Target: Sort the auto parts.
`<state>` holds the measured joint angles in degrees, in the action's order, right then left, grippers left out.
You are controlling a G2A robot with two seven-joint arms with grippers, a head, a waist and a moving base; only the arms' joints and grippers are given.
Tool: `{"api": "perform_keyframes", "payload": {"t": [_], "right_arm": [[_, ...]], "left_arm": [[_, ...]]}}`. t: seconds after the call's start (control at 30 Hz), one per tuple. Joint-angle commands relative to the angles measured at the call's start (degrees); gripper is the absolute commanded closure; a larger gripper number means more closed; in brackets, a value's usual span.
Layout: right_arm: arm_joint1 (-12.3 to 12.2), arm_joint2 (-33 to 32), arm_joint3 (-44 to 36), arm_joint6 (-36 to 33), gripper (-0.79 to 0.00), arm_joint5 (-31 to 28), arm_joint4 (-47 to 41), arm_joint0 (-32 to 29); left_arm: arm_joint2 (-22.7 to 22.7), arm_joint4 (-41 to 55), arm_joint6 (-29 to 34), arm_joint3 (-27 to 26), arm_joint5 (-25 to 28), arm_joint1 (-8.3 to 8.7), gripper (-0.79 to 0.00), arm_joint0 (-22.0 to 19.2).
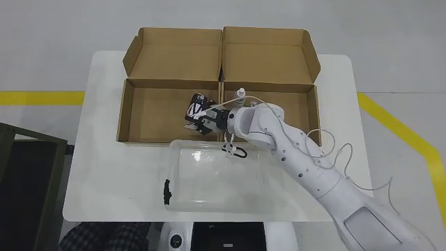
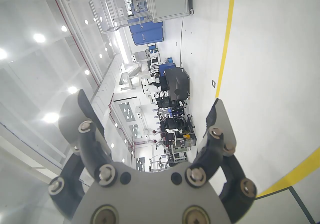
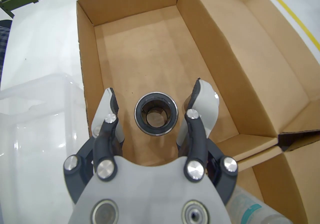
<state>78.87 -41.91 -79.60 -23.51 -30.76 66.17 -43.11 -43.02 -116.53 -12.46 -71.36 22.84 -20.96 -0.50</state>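
Look at your right gripper (image 3: 155,88). Its two fingers are spread apart. The round hollow metal part with a black ring (image 3: 156,116) sits right between them, with a gap on each side, so neither finger touches it. Its open end faces up at the wrist.

Under the gripper is the floor of the brown cardboard box with its lid folded back (image 3: 140,47). A second brown cardboard box (image 1: 279,111) stands just beside the gripper and touches the first box. On the gripper's other side, the clear plastic bin (image 1: 216,181) sits against the first box, with a small black part (image 1: 166,192) at its outer edge, well apart from the gripper. All of this rests on the white table (image 1: 104,146).

Your left gripper (image 2: 148,100) has its fingers wide apart. They hold nothing.
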Motion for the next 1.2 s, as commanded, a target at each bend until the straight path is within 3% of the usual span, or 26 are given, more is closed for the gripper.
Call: {"api": "perform_keyframes", "payload": {"t": [0.0, 0.37, 0.7, 1.17], "right_arm": [[-0.33, -1.02, -2.01, -0.01, -0.566, -0.22, 0.17, -0.74], [-3.36, -9.69, -14.54, 4.95, -0.597, -1.74, 5.06, -9.99], [-6.88, -22.02, -25.65, 13.72, -0.665, -1.49, 13.85, -24.05], [-9.74, -37.72, -30.58, 28.94, -0.785, 2.74, 18.88, -42.87]], "left_arm": [[0.00, 0.00, 0.00, 0.00, 0.00, 0.00, -0.785, 0.00], [0.00, 0.00, 0.00, 0.00, 0.00, 0.00, -0.785, 0.00], [0.00, 0.00, 0.00, 0.00, 0.00, 0.00, -0.785, 0.00], [0.00, 0.00, 0.00, 0.00, 0.00, 0.00, -0.785, 0.00]]}}
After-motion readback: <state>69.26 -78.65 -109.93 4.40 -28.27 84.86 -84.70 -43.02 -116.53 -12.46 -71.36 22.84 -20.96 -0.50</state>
